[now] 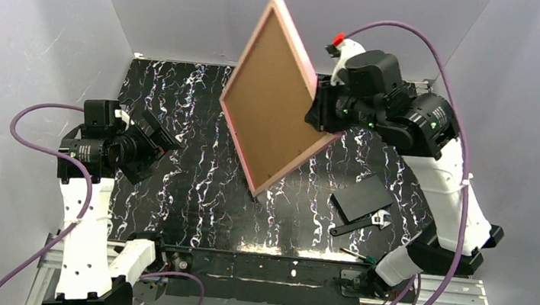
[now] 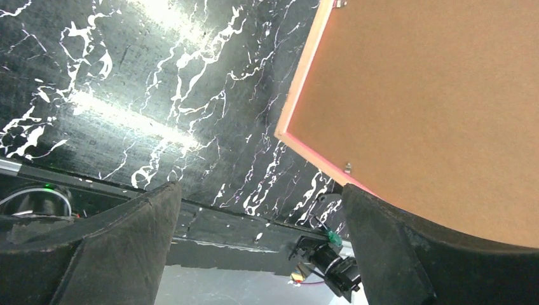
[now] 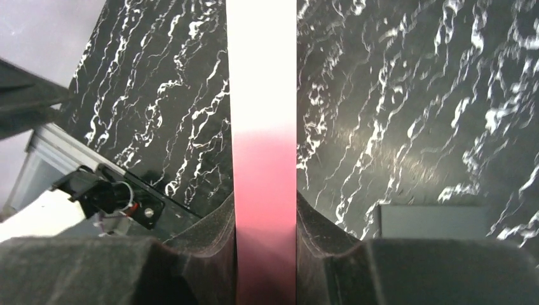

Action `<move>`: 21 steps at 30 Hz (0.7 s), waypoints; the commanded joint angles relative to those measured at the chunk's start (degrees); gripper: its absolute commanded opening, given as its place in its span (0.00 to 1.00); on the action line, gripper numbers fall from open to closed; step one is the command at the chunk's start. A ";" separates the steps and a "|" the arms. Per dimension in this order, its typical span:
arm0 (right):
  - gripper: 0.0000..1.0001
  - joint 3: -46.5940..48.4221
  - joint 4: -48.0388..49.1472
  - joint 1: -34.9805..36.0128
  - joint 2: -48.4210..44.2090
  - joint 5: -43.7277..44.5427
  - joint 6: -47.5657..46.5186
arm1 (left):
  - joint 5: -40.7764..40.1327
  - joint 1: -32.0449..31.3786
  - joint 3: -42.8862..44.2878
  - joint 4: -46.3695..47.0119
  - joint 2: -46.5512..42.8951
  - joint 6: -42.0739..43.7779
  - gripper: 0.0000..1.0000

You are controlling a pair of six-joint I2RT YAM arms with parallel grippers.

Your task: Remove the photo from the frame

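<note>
The pink frame (image 1: 277, 96) hangs tilted in the air above the table, its brown back board facing the camera. My right gripper (image 1: 322, 115) is shut on the frame's right edge; in the right wrist view the pink edge (image 3: 264, 127) runs straight up between my pads. The frame's corner and brown back also show in the left wrist view (image 2: 419, 101). The photo is hidden behind the back board. My left gripper (image 1: 151, 147) is open and empty, low over the table's left side, apart from the frame.
A black marbled mat (image 1: 194, 182) covers the table. A black flat panel (image 1: 362, 197) and a small wrench-like tool (image 1: 362, 224) lie at the right front. A green-handled tool (image 1: 362, 257) lies at the front edge. Grey walls enclose the space.
</note>
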 commanded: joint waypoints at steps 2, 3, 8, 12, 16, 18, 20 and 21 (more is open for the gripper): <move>0.01 -11.76 17.03 -10.24 -9.62 -10.54 14.31 | 3.54 -0.13 -1.88 -1.37 -1.22 -0.71 0.98; 0.23 -14.60 18.27 -12.70 -10.85 -12.19 15.51 | 3.64 -0.38 -2.14 -1.22 -1.49 -0.42 0.98; 0.01 -30.78 26.76 -21.84 -17.47 -22.27 20.79 | 7.08 -2.35 -3.62 0.22 -0.17 0.11 0.98; 0.01 -43.94 33.29 -28.21 -22.06 -28.09 23.25 | 7.18 -6.39 -5.71 0.75 1.05 0.16 0.98; 0.01 -54.53 40.45 -34.02 -25.54 -33.67 24.83 | 4.19 -13.73 -7.66 0.84 1.46 0.54 0.98; 0.01 -60.39 44.40 -35.58 -26.53 -35.51 25.12 | 3.47 -16.17 -8.93 1.22 1.60 0.26 0.98; 0.01 -64.28 47.22 -36.02 -26.70 -35.71 24.51 | 2.97 -17.95 -10.12 1.88 1.64 0.12 0.98; 0.01 -66.15 48.29 -36.12 -26.59 -35.57 24.08 | 2.43 -18.89 -10.49 2.09 1.59 0.15 0.98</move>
